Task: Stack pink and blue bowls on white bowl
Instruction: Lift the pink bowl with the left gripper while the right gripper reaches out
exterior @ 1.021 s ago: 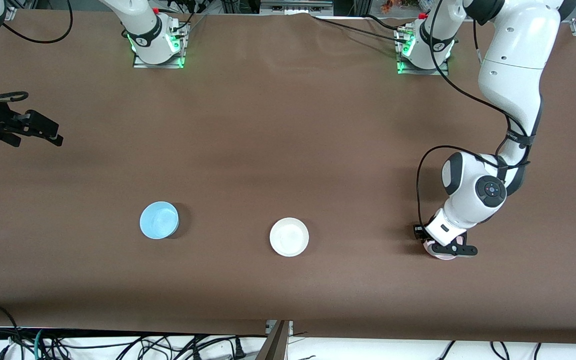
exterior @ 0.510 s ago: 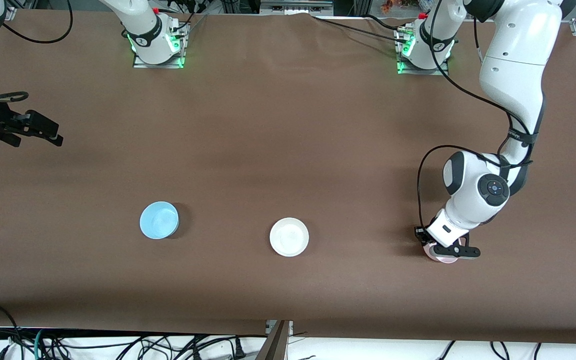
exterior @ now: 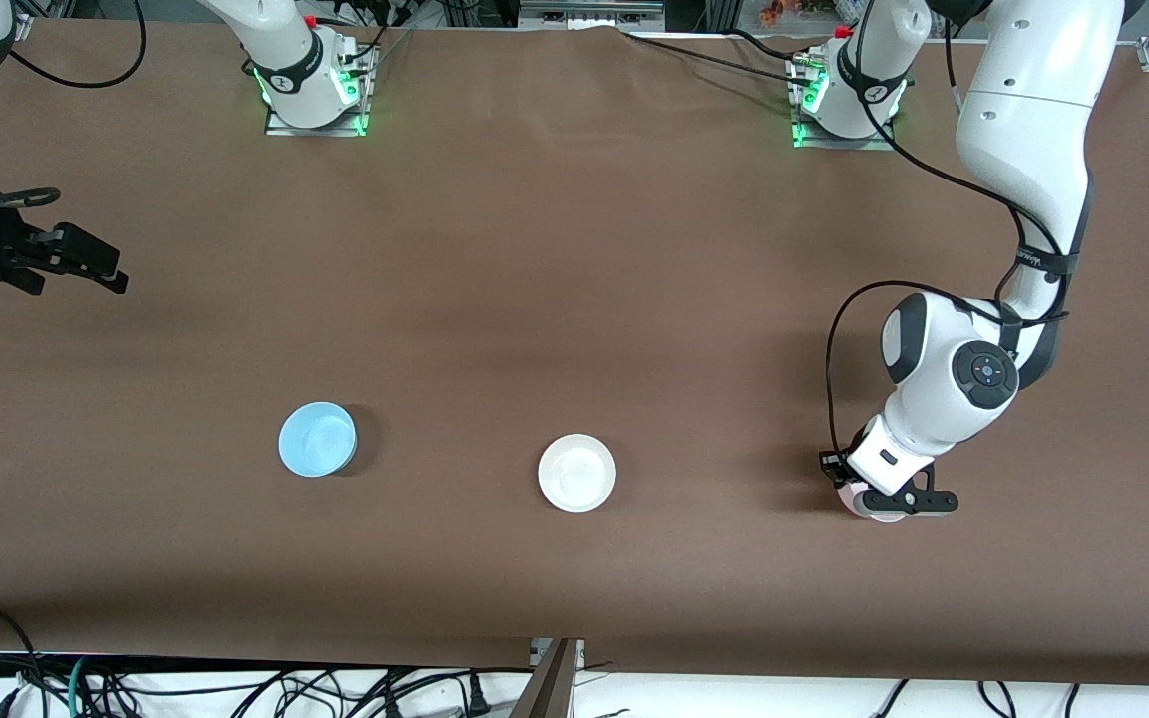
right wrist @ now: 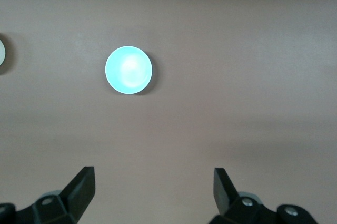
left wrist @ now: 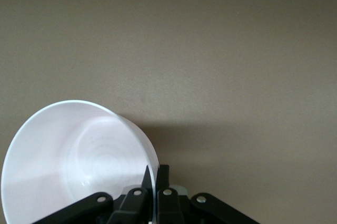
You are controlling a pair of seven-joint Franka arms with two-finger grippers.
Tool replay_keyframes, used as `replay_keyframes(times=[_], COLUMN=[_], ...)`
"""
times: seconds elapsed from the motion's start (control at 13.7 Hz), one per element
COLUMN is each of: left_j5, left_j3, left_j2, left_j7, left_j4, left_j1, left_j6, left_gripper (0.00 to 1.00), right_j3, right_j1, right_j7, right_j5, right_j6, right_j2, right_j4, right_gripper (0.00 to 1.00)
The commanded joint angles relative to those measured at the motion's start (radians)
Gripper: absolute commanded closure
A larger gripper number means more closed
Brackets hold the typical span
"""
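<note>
Clamped on the rim of the pink bowl (exterior: 879, 507), my left gripper (exterior: 896, 499) sat low at the left arm's end of the table (exterior: 574, 249). In the left wrist view its fingers (left wrist: 163, 179) pinched the bowl's thin wall, one inside and one outside, with the bowl tipped toward the camera. There the bowl looked nearly white; only the front view showed its pale pink edge, peeking out from under the gripper. Whether it had left the table yet I could not tell.

My right gripper (exterior: 86, 261) waited with its jaws spread wide and nothing between them, up over the right arm's end of the table. In its wrist view the fingers (right wrist: 84, 184) stood far apart, with the blue bowl (right wrist: 128, 70) below them.

As I judged it, the task had barely begun. No bowl was stacked. The white bowl (exterior: 576, 473) sat alone and empty near the middle of the table, toward the front camera. The blue bowl (exterior: 317, 440) stood well apart from it, toward the right arm's end, upright and untouched. What was left: carry the pink bowl over and set it into the white one, then do the same with the blue.

All three bowls looked alike: small, round, shallow, smooth plastic with thin rims, so I expected them to nest easily.
</note>
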Motion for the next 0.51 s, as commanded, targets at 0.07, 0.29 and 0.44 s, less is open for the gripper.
replay_keyframes(times=[0.07,0.29,0.44], left_j5=[0.024,0.024,0.024], left_j3=[0.005,0.006,0.005], left_j2=[-0.034,-0.037,-0.043], left_j7=[-0.101,-0.171,-0.235], left_j4=[0.101,0.142,0.150], left_j1=[-0.037,-0.071,-0.097], left_j6=[-0.188,-0.256,-0.265], left_gripper=[1.00,1.00,1.00], right_j3=[0.004,0.004,0.004], right_j1=[-0.003,-0.003,0.000], right_j7=[-0.014,-0.012,-0.012], right_j5=[-0.005,-0.002,-0.002], right_j6=[0.010,0.012,0.009], right_j2=[0.009,0.018,0.018], right_j4=[0.002,0.001,0.001], right_gripper=[0.01,0.01,0.00])
